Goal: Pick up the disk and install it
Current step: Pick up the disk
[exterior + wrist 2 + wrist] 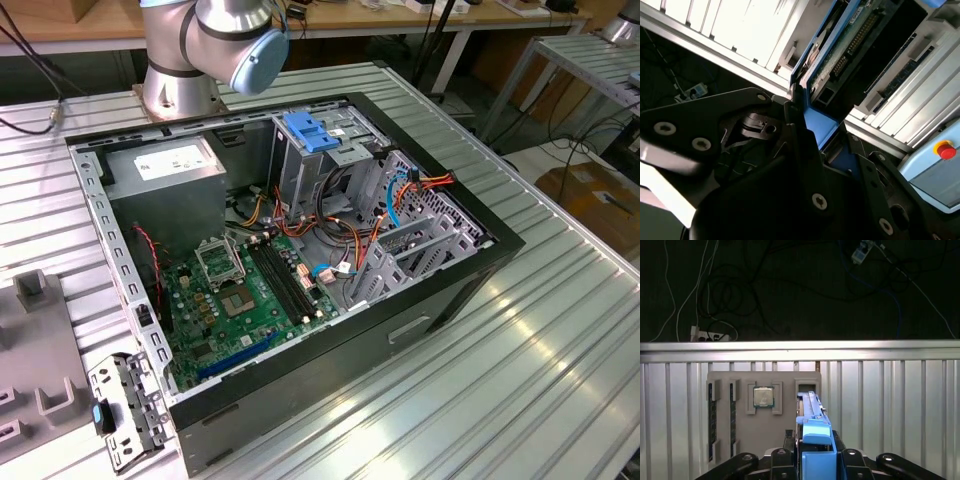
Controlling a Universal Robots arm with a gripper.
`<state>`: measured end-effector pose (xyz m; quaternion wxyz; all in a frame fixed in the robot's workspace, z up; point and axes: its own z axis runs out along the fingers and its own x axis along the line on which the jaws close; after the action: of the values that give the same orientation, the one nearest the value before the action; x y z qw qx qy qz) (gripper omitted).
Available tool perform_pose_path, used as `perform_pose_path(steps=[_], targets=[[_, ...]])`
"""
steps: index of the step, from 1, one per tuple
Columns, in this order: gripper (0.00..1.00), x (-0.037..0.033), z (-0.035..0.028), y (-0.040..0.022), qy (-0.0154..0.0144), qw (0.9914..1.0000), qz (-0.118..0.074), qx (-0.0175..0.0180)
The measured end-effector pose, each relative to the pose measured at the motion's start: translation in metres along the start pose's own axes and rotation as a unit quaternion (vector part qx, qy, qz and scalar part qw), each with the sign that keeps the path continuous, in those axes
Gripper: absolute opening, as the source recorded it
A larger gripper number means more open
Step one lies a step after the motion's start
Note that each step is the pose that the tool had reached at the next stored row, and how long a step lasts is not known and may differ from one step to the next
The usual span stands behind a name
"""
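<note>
A ribbed aluminium table (560, 330) is seen across the exterior view, w/ bright light reflected on its near slats. A wooden bench (70, 25) w/ white legs is set along the far side. A 2nd slatted metal table (590, 60) is placed far on the exterior view's right. In the first wrist view, dark floor (790, 290) is strewn w/ cables (720, 295) & a power strip (707, 334).

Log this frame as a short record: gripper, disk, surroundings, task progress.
gripper: shut on the disk
disk: held edge-on, seen against the grey tray in the first wrist view
tray: carries a processor and memory sticks
case: open on the table, drive cage inside
progress: disk gripped, not yet in the case
</note>
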<state>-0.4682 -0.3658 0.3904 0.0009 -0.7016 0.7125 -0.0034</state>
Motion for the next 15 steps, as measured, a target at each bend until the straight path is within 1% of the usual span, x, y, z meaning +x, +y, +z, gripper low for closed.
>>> perform_pose_path(steps=[6,10,15], targets=[[0.37,0.0000,-0.0072,0.0000,0.0004,1.00000,0.000,0.0001],[0.37,0.0001,-0.0101,-0.0001,0.0007,1.00000,0.000,0.0001],[0.37,0.0000,-0.0141,-0.0001,0.0019,1.00000,0.000,0.0000]])
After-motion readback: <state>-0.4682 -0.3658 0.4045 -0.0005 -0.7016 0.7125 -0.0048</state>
